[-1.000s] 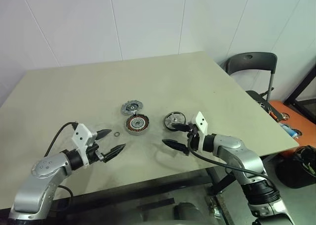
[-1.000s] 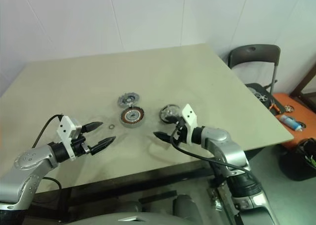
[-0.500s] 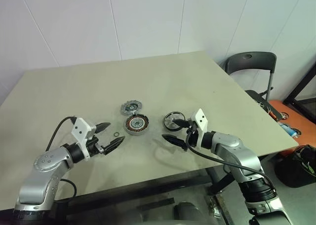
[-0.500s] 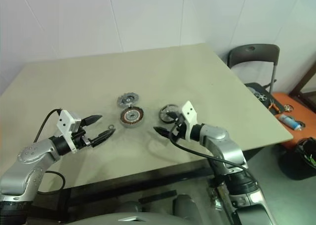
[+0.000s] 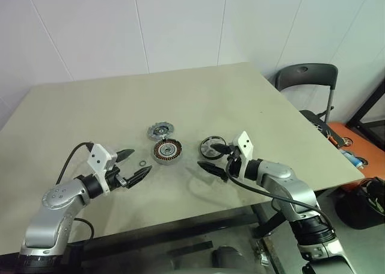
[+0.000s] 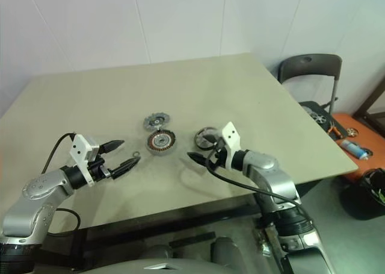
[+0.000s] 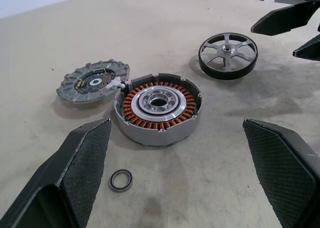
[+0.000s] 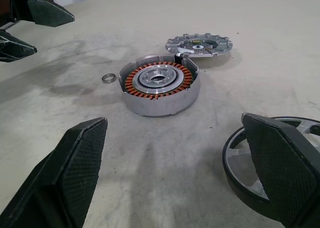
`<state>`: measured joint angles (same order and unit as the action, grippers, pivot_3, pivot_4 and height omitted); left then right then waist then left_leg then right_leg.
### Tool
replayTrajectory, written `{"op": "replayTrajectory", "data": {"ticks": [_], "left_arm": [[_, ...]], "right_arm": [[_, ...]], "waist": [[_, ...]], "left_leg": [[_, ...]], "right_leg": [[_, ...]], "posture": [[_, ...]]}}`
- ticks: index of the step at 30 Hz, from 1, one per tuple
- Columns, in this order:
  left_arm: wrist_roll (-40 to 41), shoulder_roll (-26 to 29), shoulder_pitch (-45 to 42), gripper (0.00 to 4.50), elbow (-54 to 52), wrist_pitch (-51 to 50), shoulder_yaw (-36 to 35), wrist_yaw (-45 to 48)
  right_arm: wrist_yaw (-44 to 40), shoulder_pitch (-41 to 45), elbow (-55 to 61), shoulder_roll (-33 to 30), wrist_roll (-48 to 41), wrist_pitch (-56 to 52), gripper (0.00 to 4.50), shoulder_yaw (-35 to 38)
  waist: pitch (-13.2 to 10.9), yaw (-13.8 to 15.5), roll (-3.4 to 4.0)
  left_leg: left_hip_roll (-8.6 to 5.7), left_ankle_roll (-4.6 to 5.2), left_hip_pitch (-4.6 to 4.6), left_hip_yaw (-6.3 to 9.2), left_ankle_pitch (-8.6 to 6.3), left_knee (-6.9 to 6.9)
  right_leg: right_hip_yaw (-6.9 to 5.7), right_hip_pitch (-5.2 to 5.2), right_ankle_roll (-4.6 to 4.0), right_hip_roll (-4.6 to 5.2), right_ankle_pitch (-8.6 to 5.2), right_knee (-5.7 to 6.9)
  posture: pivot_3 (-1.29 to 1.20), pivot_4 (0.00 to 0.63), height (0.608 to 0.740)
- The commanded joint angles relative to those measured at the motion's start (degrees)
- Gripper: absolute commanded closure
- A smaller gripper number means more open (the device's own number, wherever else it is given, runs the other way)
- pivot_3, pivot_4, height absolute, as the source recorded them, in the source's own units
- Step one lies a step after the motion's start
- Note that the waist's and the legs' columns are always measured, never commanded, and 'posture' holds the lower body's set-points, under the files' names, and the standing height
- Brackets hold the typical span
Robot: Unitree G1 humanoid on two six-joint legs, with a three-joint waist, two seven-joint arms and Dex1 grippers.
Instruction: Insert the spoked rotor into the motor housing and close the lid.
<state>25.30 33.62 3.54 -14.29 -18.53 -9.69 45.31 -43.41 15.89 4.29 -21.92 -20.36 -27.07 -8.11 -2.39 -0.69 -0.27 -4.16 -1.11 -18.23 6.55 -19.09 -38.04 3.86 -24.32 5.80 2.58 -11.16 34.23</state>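
The motor housing (image 5: 166, 151), a silver ring with copper windings, lies mid-table. Just behind it, touching its rim, rests the grey lid (image 5: 160, 130). The spoked rotor (image 5: 212, 146), black-rimmed with silver spokes, lies flat to the housing's right. My right gripper (image 5: 205, 155) hovers open at the rotor's near-left edge, holding nothing; one finger (image 8: 280, 163) overlaps the rotor (image 8: 240, 160) in the right wrist view. My left gripper (image 5: 142, 159) stands open and empty to the housing's near left. The left wrist view looks between its fingers at the housing (image 7: 158, 107).
A small loose washer ring (image 5: 141, 164) lies on the table close to the left gripper's tips. The table's near edge (image 5: 180, 217) runs beneath both arms. A black chair (image 5: 307, 76) and an orange tray of tools (image 5: 346, 143) stand off to the right.
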Motion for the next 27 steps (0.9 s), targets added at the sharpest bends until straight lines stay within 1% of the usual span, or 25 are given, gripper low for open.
{"op": "replayTrajectory", "data": {"ticks": [1,9,14,19,21,23,24,25,27], "left_arm": [[-0.4,0.1,-1.4,0.02,-0.1,1.3,0.3,0.4],[-0.7,0.1,-1.3,0.02,1.2,2.0,0.2,1.5],[-0.6,0.1,-1.3,0.02,1.8,2.7,-0.1,1.9],[-0.6,-0.4,-1.4,0.02,1.9,3.1,-0.3,1.4],[-0.7,-0.4,-1.4,0.02,1.9,3.1,-0.3,1.4],[-0.6,-0.3,-1.4,0.02,1.8,3.0,-0.3,1.4],[-0.6,-0.3,-1.4,0.02,1.8,2.9,-0.3,1.3],[-0.7,-0.3,-1.4,0.02,1.7,2.9,-0.2,1.3],[-0.7,-0.3,-1.6,0.02,1.6,2.7,-0.1,1.3]], "right_arm": [[0.3,0.9,1.1,0.3,-0.3,1.4,0.01,1.5],[0.7,1.2,1.1,0.7,-0.5,1.3,0.01,1.6],[1.4,1.6,1.5,1.5,-2.8,-1.3,0.01,3.0],[5.7,3.6,-0.1,3.6,-6.9,-6.8,0.01,8.5],[7.7,4.4,0.7,4.3,-12.6,-13.5,0.01,12.8],[8.6,4.5,2.1,3.7,-19.8,-22.2,0.01,17.0],[8.7,4.1,2.3,3.0,-21.4,-24.7,0.01,18.1],[8.9,3.9,2.4,2.5,-22.2,-26.1,0.01,18.7],[11.7,4.2,-1.1,1.9,-20.8,-26.0,0.01,20.8]], "waist": [[0.0,0.0,0.0],[0.0,0.0,0.0],[0.0,0.0,0.0],[0.0,0.0,0.0],[0.0,0.0,0.01],[0.0,0.1,0.01],[0.0,0.2,0.01],[0.0,0.2,0.01],[0.0,0.1,0.01]], "left_leg": [[0.0,0.0,0.0,0.0,0.0,0.0],[0.0,0.0,0.0,0.0,0.0,0.0],[0.0,0.0,0.0,0.0,0.0,0.0],[0.0,0.0,0.0,0.0,0.0,0.0],[0.0,0.0,0.0,0.01,0.0,0.0],[0.0,0.0,-0.01,0.03,0.0,0.01],[0.0,0.0,-0.03,0.05,0.0,0.01],[-0.01,0.01,-0.04,0.06,0.0,0.01],[-0.01,0.02,-0.05,0.03,-0.01,0.01]], "right_leg": [[0.0,0.0,0.0,0.0,0.0,0.0],[0.0,0.0,0.0,0.0,0.0,0.0],[0.0,0.0,0.0,0.0,0.0,0.0],[0.0,0.0,0.0,0.0,0.0,0.0],[0.0,0.0,0.0,0.0,0.0,0.0],[0.0,0.0,-0.01,0.0,0.01,0.0],[0.0,0.0,-0.01,0.01,0.01,-0.01],[-0.01,-0.01,-0.01,0.02,0.01,-0.03],[-0.01,-0.01,-0.01,0.04,0.01,-0.05]], "posture": [[0.0,0.0,0.74],[0.0,0.0,0.74],[0.0,0.0,0.74],[0.0,0.0,0.74],[0.0,0.0,0.74],[0.0,0.0,0.74],[0.0,0.0,0.74],[0.0,0.0,0.74],[0.0,0.0,0.74]]}}
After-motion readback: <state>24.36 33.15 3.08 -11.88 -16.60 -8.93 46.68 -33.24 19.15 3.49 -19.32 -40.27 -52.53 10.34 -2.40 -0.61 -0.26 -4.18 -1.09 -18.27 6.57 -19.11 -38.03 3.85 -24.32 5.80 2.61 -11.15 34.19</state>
